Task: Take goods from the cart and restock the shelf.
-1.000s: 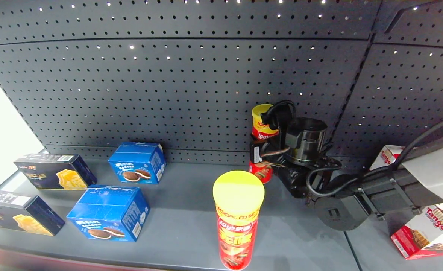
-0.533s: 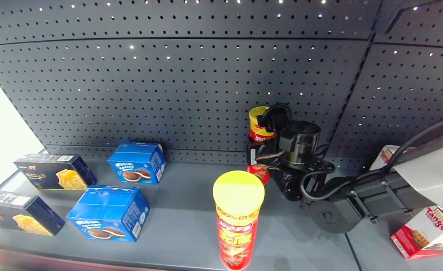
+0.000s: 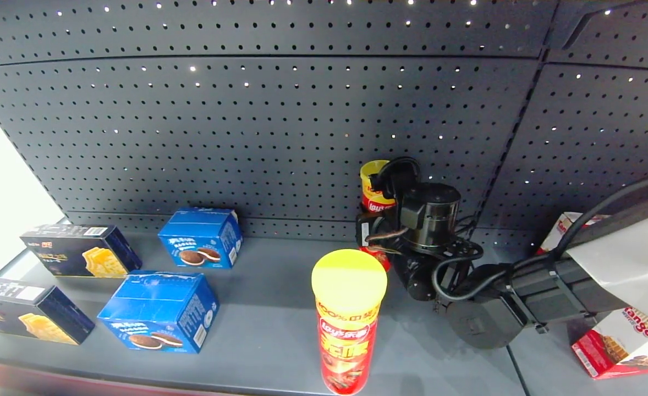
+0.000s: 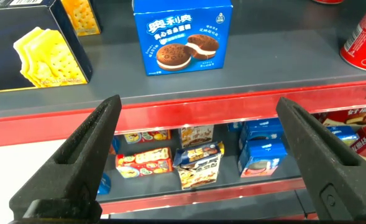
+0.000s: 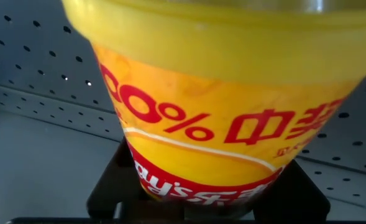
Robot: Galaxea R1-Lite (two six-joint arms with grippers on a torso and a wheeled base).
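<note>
A chips can [image 3: 370, 175] with a yellow top and red lower half stands upright at the back of the grey shelf [image 3: 280, 308], close to the pegboard wall. My right gripper [image 3: 376, 232] is shut on its middle. In the right wrist view the can [image 5: 220, 112] is very near, with the dark fingers [image 5: 111, 190] on either side of it; whether its base touches the shelf is hidden. A second, matching can [image 3: 349, 319] stands nearer the front edge. My left gripper [image 4: 198, 162] hangs open and holds nothing, in front of the shelf's red front edge [image 4: 189, 115].
Two blue cookie boxes [image 3: 200, 237] [image 3: 159, 311] and two dark cracker boxes [image 3: 82, 250] [image 3: 27, 309] lie on the shelf's left half. Red-and-white wafer boxes [image 3: 626, 341] sit at the right. A lower shelf [image 4: 189, 162] carries more goods.
My right arm has carried the can a little to the left and downward along the pegboard wall. Everything else on the shelf stayed put.
</note>
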